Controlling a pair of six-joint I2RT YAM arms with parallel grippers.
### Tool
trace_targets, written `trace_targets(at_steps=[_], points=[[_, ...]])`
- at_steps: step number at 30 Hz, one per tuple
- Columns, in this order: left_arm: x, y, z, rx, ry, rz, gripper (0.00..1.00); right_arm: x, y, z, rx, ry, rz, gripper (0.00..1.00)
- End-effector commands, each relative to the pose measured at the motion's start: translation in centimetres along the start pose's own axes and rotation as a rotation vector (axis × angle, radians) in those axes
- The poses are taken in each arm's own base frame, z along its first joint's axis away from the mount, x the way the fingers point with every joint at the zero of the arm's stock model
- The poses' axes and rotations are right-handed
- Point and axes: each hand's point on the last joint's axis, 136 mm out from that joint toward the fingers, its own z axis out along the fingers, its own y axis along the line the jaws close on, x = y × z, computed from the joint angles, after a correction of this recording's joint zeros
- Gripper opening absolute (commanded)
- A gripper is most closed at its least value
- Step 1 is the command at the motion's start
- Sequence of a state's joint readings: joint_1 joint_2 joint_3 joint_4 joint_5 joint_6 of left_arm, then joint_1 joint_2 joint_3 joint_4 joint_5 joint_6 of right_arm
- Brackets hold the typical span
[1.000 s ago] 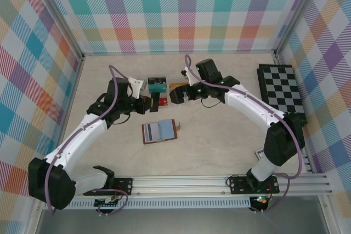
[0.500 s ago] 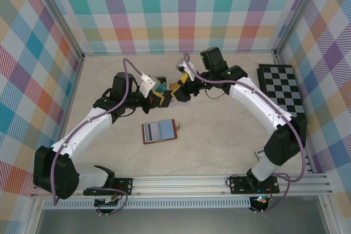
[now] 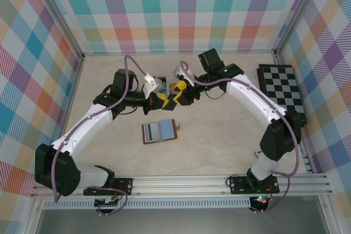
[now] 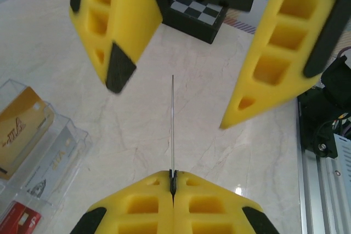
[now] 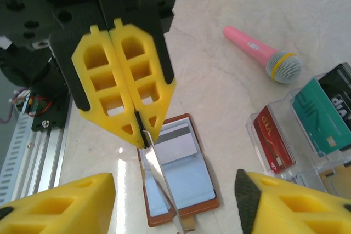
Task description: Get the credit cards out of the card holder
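The top camera looks down from above the near edge over the whole table (image 3: 219,135). The wrist cameras face each other closely: the left sees the right gripper (image 4: 176,98), the right sees the left gripper (image 5: 143,135), both sharing the credit card (image 4: 172,119).

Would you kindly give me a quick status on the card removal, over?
Left gripper shut on a credit card. Right gripper open, jaws flanking it. Card holder open on table.

Card holder (image 5: 189,184) brown, blue-grey pgs; mic (image 5: 258,50) pink. Chessboard (image 3: 281,89) blk/wht checks, counter (image 3: 219,135) beige marble, walls (image 3: 164,9) pastel plaid.
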State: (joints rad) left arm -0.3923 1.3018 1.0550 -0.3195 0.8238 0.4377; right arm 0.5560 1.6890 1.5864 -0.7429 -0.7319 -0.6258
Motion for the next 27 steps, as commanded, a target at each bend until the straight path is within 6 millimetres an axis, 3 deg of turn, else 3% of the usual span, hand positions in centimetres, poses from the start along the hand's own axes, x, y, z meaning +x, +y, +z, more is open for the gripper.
trace_targets(at_steps=[1, 4, 6, 9, 12, 15, 27], points=[[-1.1, -1.2, -0.1, 0.06, -0.02, 0.051, 0.0, -0.6, 1.3, -0.1, -0.098, -0.022, -0.052, 0.51], [-1.0, -1.3, -0.1, 0.068, -0.021, 0.057, 0.0, -0.5, 1.7, 0.1, -0.132, -0.022, -0.059, 0.34], [-1.0, -1.3, -0.1, 0.067, -0.023, 0.048, 0.02, -0.5, 1.9, 0.1, -0.145, -0.033, -0.07, 0.16], [-1.4, -0.9, -0.1, 0.048, -0.035, 0.002, 0.13, -1.1, 2.1, -0.1, -0.157, -0.066, -0.089, 0.0], [-1.7, -0.4, -0.2, 0.04, -0.047, -0.045, 0.3, -2.1, 1.9, -0.7, -0.153, -0.111, -0.094, 0.0], [-1.5, -0.4, -0.1, 0.064, -0.044, -0.081, 0.38, -3.1, 2.0, -1.5, -0.155, -0.165, -0.103, 0.0], [-2.1, 0.0, -1.3, 0.08, -0.124, -0.081, 0.31, -3.4, 1.0, -2.4, -0.107, -0.203, -0.08, 0.0]])
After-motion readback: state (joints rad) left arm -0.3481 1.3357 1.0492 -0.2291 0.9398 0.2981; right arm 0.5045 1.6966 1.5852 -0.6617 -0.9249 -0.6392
